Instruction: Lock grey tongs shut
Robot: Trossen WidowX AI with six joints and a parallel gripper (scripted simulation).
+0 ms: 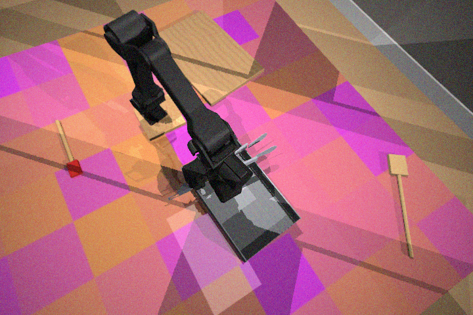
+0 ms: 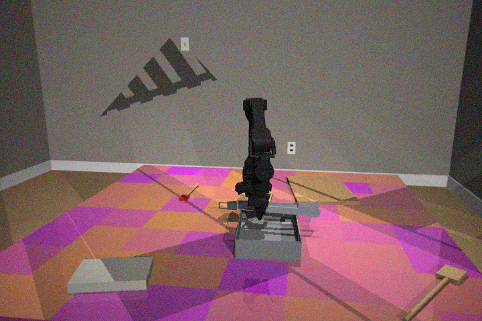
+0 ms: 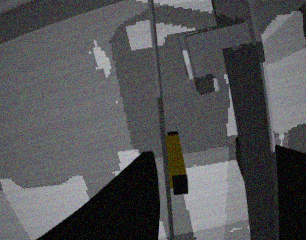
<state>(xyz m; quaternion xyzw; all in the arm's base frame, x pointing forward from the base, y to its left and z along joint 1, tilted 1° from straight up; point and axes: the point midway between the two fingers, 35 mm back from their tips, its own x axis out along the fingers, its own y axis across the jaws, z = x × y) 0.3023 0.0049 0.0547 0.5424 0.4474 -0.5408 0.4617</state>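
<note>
Grey tongs, flat blades, atop rect. metal tin.

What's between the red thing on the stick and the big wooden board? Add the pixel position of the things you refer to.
In the top view, the black robot arm (image 1: 177, 87) and its small wooden base plate (image 1: 153, 132).

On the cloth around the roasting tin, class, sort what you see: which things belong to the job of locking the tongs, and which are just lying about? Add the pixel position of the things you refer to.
Part of the job:
- grey tongs (image 1: 261, 155) (image 2: 308, 209)
- roasting tin (image 1: 243, 256) (image 2: 268, 249)
- large wooden board (image 1: 215, 55) (image 2: 321, 188)
- gripper

Just lying about:
- red-headed tool (image 1: 74, 168) (image 2: 184, 197)
- wooden mallet-shaped tool (image 1: 397, 165) (image 2: 452, 273)
- pale flat block (image 2: 108, 285)
</note>
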